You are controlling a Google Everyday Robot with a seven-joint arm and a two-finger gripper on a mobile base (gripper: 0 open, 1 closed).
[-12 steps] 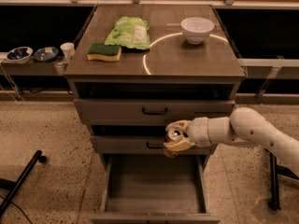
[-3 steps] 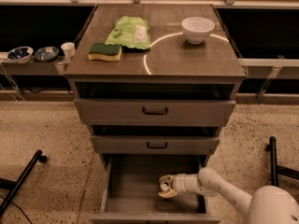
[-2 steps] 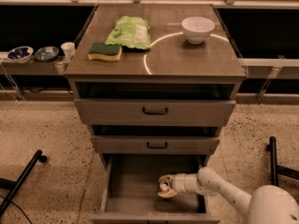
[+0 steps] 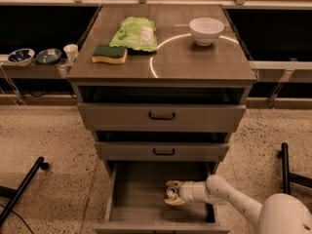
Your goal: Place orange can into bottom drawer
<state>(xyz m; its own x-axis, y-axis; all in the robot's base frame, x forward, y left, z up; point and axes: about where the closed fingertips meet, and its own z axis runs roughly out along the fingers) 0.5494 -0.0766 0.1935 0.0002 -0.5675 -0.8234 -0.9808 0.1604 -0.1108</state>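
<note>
The bottom drawer is pulled open below two shut black-handled drawers. My gripper reaches in from the right, inside the drawer, low over its tray floor. Its fingers are opening around the orange can, which shows a silver top and sits at or just above the drawer floor, right of centre. The white arm comes in over the drawer's right side.
On the cabinet top lie a green bag, a green-yellow sponge and a white bowl. Bowls and a cup sit on a shelf at the left. Black stand legs flank the cabinet.
Four seconds ago the gripper held the can in front of the middle drawer. It has since come down into the bottom drawer; over the last second it has stayed still.
</note>
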